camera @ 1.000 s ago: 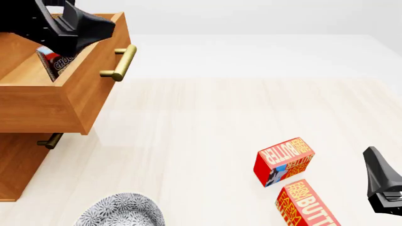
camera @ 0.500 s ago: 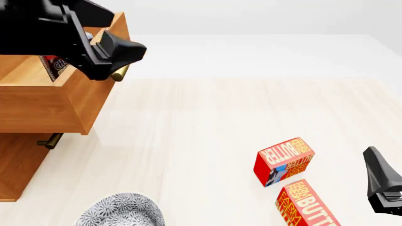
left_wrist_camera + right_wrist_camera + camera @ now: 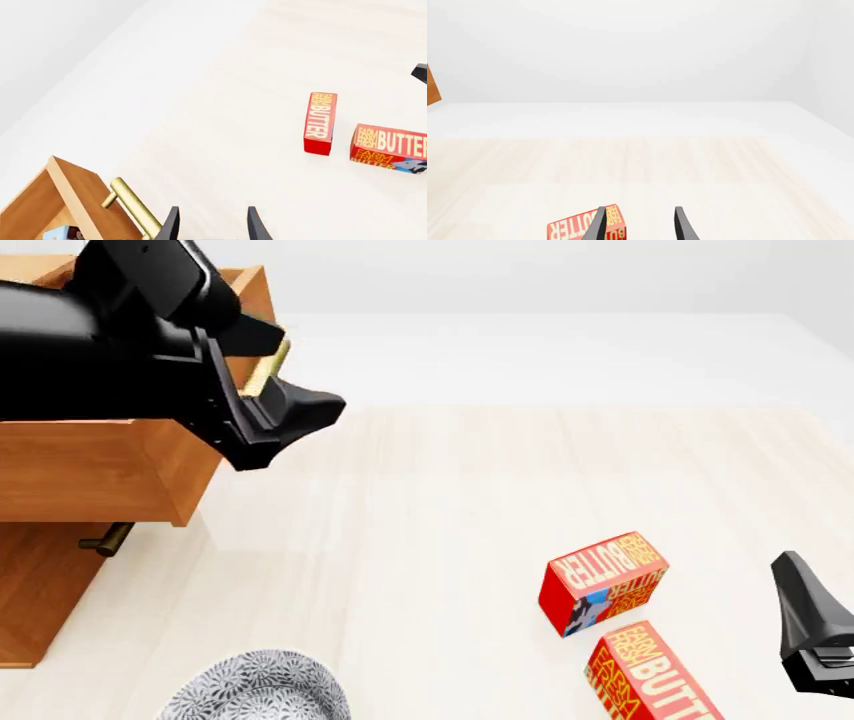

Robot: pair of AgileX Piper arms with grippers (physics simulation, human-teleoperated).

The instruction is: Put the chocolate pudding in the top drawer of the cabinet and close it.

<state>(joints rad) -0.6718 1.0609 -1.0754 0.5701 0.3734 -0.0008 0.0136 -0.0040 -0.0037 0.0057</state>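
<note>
Beside the top drawer's (image 3: 127, 465) round brass bar handle (image 3: 135, 207), left tool (image 3: 210, 227) parted, empty.

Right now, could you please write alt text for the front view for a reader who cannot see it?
The black left gripper hangs in front of the open top drawer of a wooden cabinet. Two butter boxes lie on the pale table, near the right gripper.

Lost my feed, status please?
Left gripper open, by the top drawer handle. Right gripper open, idle. Pudding inside; drawer open. Nothing blocking.
</note>
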